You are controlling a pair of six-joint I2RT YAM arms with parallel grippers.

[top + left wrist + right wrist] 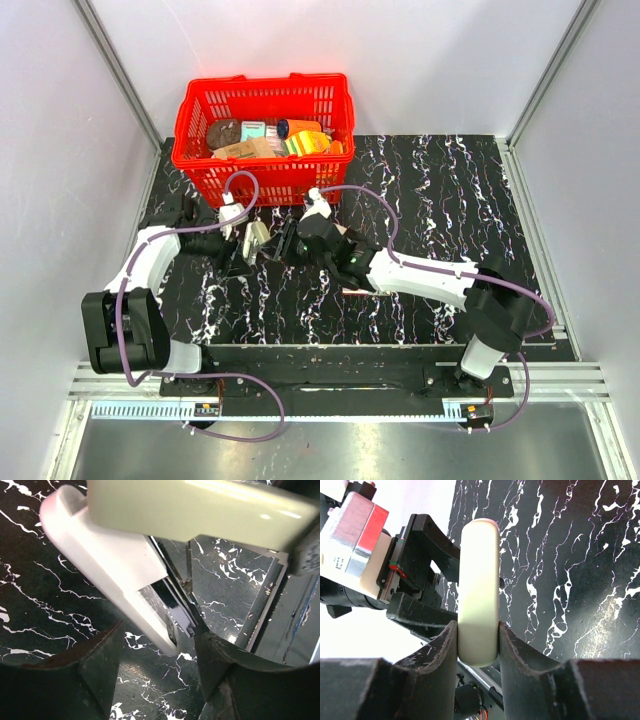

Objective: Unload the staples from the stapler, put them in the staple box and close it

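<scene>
- The stapler [256, 240] sits between the two arms' tips, left of centre in the top view, just below the front wall of the red basket [195, 110].
- The right gripper [478, 630] is clamped on the stapler's pale cream cover. One dark finger [445, 650] presses on each side, near the cover's lower end in the right wrist view.
- In the left wrist view the stapler is hinged open. The cream cover runs across the top of the frame, the white body slants down from the upper left, and a metal rail shows between them.
- The left gripper [157, 632] has a finger on either side of the white body's lower tip (the tip lies beyond them, so I cannot tell whether they pinch it).
- The basket holds packets [262, 148], a yellow one among them, and stands close behind both wrists.
- Purple cables [243, 182] loop up from the wrists across the basket's front wall.
- The black, white-veined tabletop [450, 200] lies under all of it.
</scene>
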